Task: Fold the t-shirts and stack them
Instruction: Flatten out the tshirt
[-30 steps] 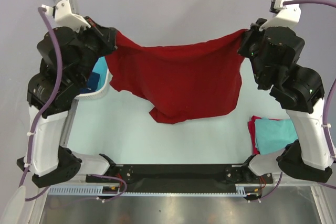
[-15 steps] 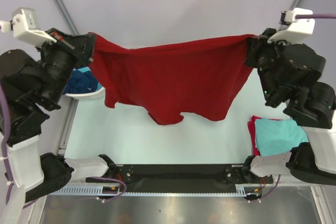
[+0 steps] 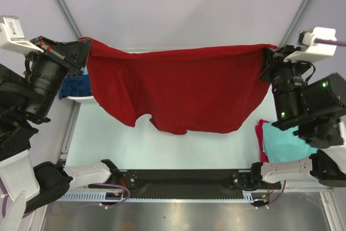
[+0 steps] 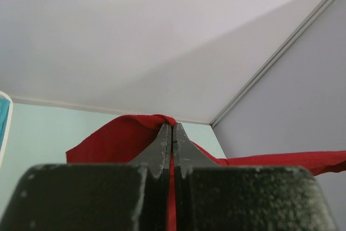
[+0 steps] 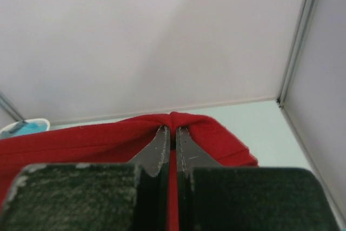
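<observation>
Red t-shirt (image 3: 184, 90) pinched taut: left hand (image 4: 172, 131), right hand (image 5: 173, 131).

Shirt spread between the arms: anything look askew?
Slightly. The dark red t-shirt hangs from the left gripper and right gripper, jaws shut on its top corners, but the lower edge is uneven: a flap droops toward the left arm with a notch beside it.

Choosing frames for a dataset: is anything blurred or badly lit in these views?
Top external: even, soft light, dark red t-shirt crisp, no harsh shadows. Left wrist: left gripper body blurred near the lens, fingertips sharper. Right wrist: right gripper likewise.
</observation>
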Controlling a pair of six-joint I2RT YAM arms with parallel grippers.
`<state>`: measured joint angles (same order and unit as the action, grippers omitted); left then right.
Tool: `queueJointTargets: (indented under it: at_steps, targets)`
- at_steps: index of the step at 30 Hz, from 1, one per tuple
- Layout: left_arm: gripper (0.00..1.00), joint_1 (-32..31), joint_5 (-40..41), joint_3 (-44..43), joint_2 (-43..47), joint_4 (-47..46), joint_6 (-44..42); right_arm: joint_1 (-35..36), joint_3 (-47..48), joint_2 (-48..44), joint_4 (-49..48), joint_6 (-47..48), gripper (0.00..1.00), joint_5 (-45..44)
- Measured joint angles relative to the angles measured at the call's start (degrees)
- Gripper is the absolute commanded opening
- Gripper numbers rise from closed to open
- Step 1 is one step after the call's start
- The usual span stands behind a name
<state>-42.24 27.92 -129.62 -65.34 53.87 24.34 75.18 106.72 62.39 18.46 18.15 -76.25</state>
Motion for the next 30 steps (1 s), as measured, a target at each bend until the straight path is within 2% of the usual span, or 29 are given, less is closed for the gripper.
queueJointTargets:
  at_steps: [4, 8, 18, 26, 30]
  targets:
    - [0.0, -0.3, 0.6, 1.0, 1.1, 0.7, -0.4, 4.3, -7.9, -0.6, -23.2, 19.0, 0.0, -5.1]
    - [0.0, -0.3, 1.2, 1.1, 1.6, 0.7, -0.5, 5.0, -8.7, 1.2, -33.0, 27.6, 0.0, -7.1]
    - [0.0, -2.3, 3.7, 7.8, 3.1, 2.8, -1.1, 5.0, -11.0, -0.9, -38.2, 31.6, 0.0, -8.9]
    - [0.0, -3.9, 5.1, 3.0, 1.2, 3.7, -3.0, 5.0, -11.1, -1.4, -38.5, 31.7, 0.0, -9.0]
    - [0.0, -4.7, 6.6, 3.3, 1.5, 3.7, -3.9, 4.7, -11.2, -0.7, -38.9, 32.0, 0.0, -8.8]
